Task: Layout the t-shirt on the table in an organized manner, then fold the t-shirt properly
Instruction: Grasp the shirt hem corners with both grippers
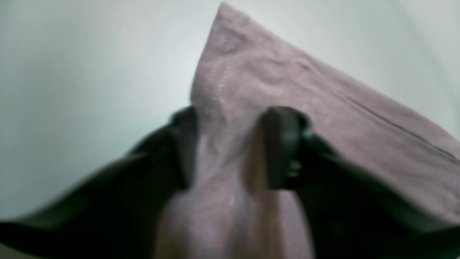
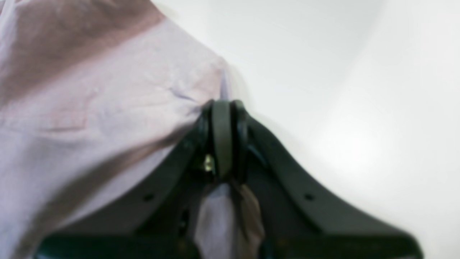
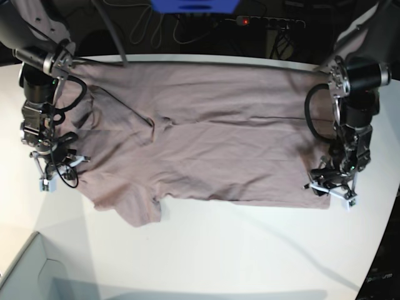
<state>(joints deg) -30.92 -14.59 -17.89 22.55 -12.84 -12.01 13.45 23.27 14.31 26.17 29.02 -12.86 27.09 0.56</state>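
Note:
The mauve t-shirt (image 3: 206, 150) lies spread sideways on the white table (image 3: 250, 250), with a sleeve at the front left and the hem on the right. My left gripper (image 3: 329, 186) sits at the shirt's front right hem corner. In the left wrist view the left gripper (image 1: 233, 144) has a bunch of cloth (image 1: 287, 82) between its fingers. My right gripper (image 3: 56, 164) is at the shirt's left edge. In the right wrist view the right gripper (image 2: 222, 108) is pinched tight on an edge of the cloth (image 2: 90, 108). Both wrist views are blurred.
A grey box corner (image 3: 19, 269) stands at the front left. A blue object (image 3: 194, 5), a power strip (image 3: 269, 22) and cables lie beyond the table's far edge. The table's curved edge runs down the right side (image 3: 387, 237).

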